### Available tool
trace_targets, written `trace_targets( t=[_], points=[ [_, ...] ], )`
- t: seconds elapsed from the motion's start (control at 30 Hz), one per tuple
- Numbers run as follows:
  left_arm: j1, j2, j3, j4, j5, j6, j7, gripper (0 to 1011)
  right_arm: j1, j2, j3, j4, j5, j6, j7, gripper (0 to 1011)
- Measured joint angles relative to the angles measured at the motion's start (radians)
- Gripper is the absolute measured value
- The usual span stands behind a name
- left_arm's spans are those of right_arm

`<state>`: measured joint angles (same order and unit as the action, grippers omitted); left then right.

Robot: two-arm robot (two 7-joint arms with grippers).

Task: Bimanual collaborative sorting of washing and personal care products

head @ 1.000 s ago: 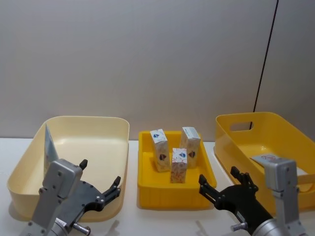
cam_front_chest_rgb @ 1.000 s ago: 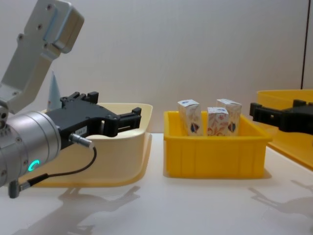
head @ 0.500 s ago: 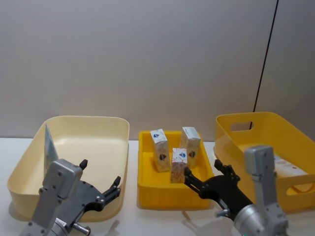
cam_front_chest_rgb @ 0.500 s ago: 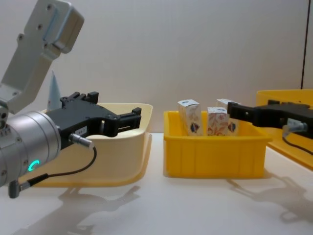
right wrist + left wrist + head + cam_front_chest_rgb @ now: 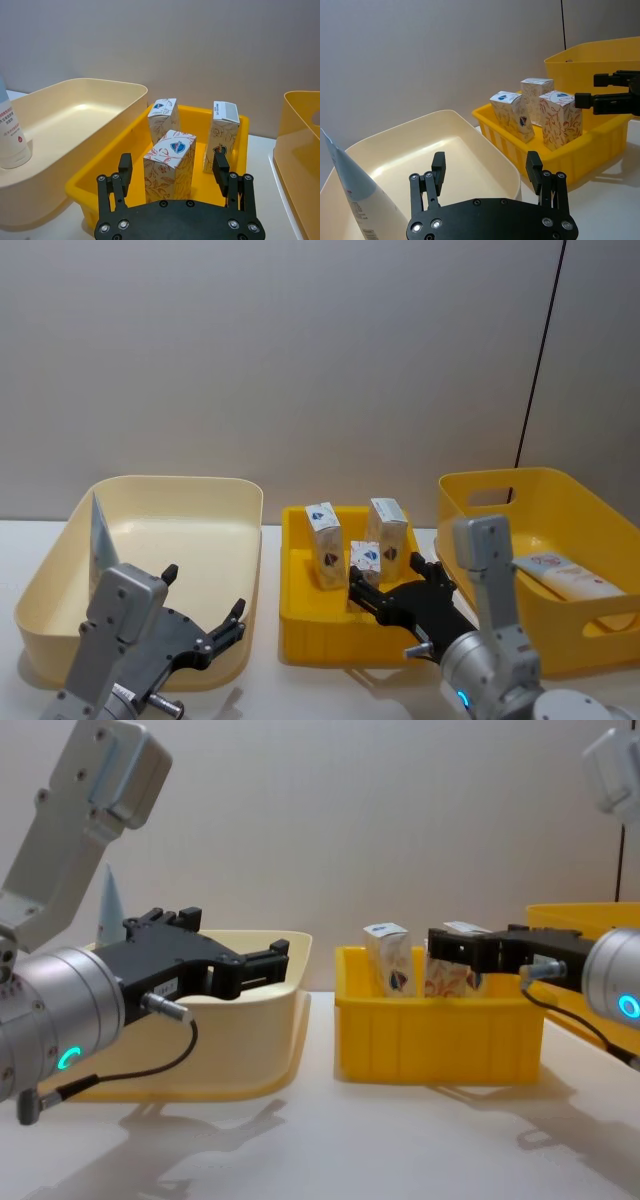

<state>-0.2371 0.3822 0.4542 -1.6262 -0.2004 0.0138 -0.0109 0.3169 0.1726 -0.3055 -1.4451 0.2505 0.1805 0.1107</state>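
The right gripper (image 5: pixel 392 592) has swung in over the last second from beside the deep yellow bin (image 5: pixel 560 502) at the table's right end to the front edge of the small yellow tray (image 5: pixel 300 615). Its jaws stand spread, and in the right wrist view they straddle the nearest carton (image 5: pixel 169 164), one finger on each side with a gap to the card, so nothing is gripped yet. That front carton (image 5: pixel 364 561) stands upright near the tray's front wall, with two more cartons (image 5: pixel 325 544) upright behind it toward the back wall. The move reads as the approach to a pick; judging by the spacing, the next step is to close on the front carton without knocking its neighbours. The left gripper (image 5: pixel 205 632) has not moved: it hangs open over the front right corner of the cream bin (image 5: pixel 180 490), holding nothing. One squeeze tube (image 5: pixel 100 533) leans upright against that bin's left wall, and another tube (image 5: pixel 565 575) lies flat inside the deep yellow bin, so part of the sorting looks done.
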Motion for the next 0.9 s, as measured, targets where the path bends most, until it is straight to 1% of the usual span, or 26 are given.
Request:
trace_targets(
  t=[0.4,0.53,0.9],
  points=[
    [0.000,0.000,0.000,0.000,0.000,0.000,0.000,1002,0.056,-0.046,-0.017,0.074,-0.050,0.038,-0.054,1001],
    [0.000,0.000,0.000,0.000,0.000,0.000,0.000,1002,0.069,-0.056,-0.022,0.093,-0.059,0.042,-0.061,1001],
    [0.000,0.000,0.000,0.000,0.000,0.000,0.000,1002,0.118,-0.093,-0.035,0.173,-0.079,0.046,-0.064,1001]
  ],
)
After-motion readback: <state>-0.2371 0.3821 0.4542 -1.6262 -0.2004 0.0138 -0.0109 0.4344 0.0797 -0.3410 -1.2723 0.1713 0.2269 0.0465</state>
